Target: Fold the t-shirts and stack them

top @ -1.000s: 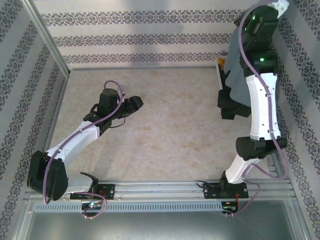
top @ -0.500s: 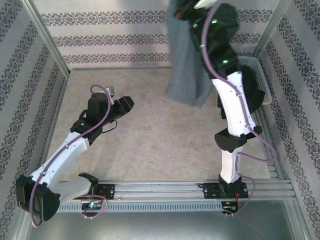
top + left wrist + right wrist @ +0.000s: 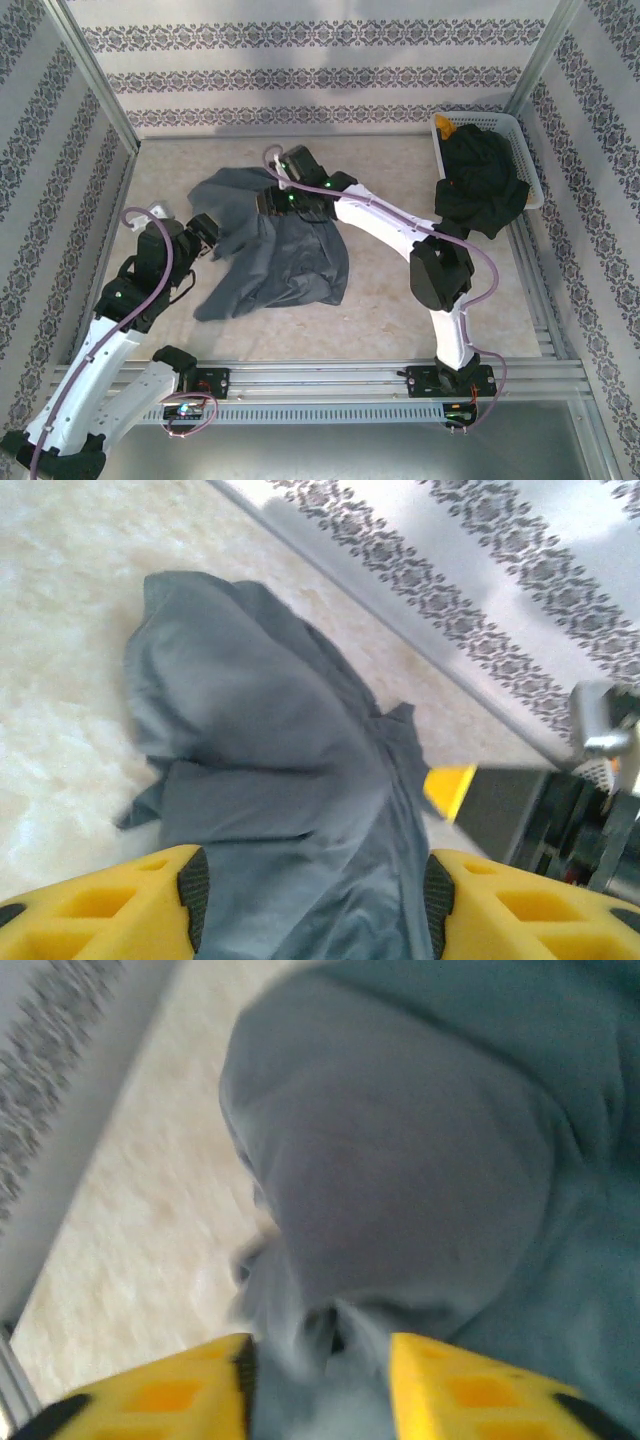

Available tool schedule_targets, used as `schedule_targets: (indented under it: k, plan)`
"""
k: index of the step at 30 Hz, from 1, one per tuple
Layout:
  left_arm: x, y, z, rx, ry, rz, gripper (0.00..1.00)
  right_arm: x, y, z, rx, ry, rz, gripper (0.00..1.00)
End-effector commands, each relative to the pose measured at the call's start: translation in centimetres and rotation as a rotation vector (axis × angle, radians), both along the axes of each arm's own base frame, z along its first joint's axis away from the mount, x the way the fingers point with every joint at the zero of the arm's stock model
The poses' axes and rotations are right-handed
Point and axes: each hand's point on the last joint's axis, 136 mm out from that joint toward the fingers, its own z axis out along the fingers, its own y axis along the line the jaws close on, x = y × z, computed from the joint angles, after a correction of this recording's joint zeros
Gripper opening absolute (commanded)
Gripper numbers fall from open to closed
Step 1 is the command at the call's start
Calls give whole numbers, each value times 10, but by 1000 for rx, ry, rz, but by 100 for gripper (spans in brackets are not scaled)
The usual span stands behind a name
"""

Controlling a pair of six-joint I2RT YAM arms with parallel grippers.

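Slate-grey t-shirt [image 3: 285, 262] lies crumpled on the table, left of centre. Black t-shirt [image 3: 485, 185] sits heaped in the white lattice basket [image 3: 522, 128] at 2 o'clock.

Step judged in hand: spreading the grey one.

Left gripper [image 3: 207, 238], jaws wide, hovers well above its 9 o'clock edge. Right gripper [image 3: 272, 198], jaws part-open, is over cloth at 12 o'clock.

Next: pinch corners, pull flat.

Count: two shirts, one basket.

Blue-grey t-shirt [image 3: 270, 255] crumpled, spread; black t-shirt [image 3: 480, 185] heaped, seemingly in basket [image 3: 497, 119].
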Motion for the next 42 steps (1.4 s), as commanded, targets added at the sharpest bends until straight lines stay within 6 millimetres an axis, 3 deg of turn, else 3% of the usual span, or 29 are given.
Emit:
schedule_targets:
  k: [1, 5, 8, 10, 15, 17, 19, 22, 26, 29, 33, 35, 37, 39, 42]
  plan:
    - [-9, 8, -36, 29, 147, 39, 62, -21, -32, 18, 29, 68, -8, 53]
    - [-7, 9, -68, -29, 264, 81, 64, -28, -104, -11, -145, 41, -158, 57]
    - [3, 14, -88, -105, 345, 106, 64, -55, -119, -38, -266, 29, -103, 56]
    - [11, 22, -99, -171, 389, 145, 63, -78, -107, -53, -298, 17, 10, 55]
    - [32, 45, -122, -318, 418, 274, 62, -151, -48, -95, -340, 91, 376, 57]
    - [40, 55, -126, -339, 412, 316, 62, -168, -37, -116, -369, 177, 438, 53]
    - [49, 63, -124, -348, 401, 339, 62, -169, -39, -137, -457, 212, 429, 51]
    - [59, 77, -117, -342, 386, 371, 62, -155, -68, -166, -591, 309, 312, 41]
    - [63, 93, -107, -346, 355, 402, 62, -122, -158, -189, -813, 435, 49, 26]
    - [59, 97, -104, -335, 354, 410, 62, -91, -224, -188, -854, 514, -139, 25]
    - [51, 96, -107, -336, 366, 414, 62, -28, -291, -161, -830, 485, -354, 25]
    - [49, 94, -112, -341, 379, 409, 62, 3, -302, -143, -778, 431, -403, 25]
    - [47, 92, -120, -348, 399, 406, 62, 31, -297, -116, -756, 338, -394, 27]
    - [46, 93, -124, -341, 410, 404, 62, 45, -281, -92, -728, 255, -363, 32]
    - [45, 94, -130, -325, 421, 405, 61, 41, -250, -65, -682, 173, -311, 41]
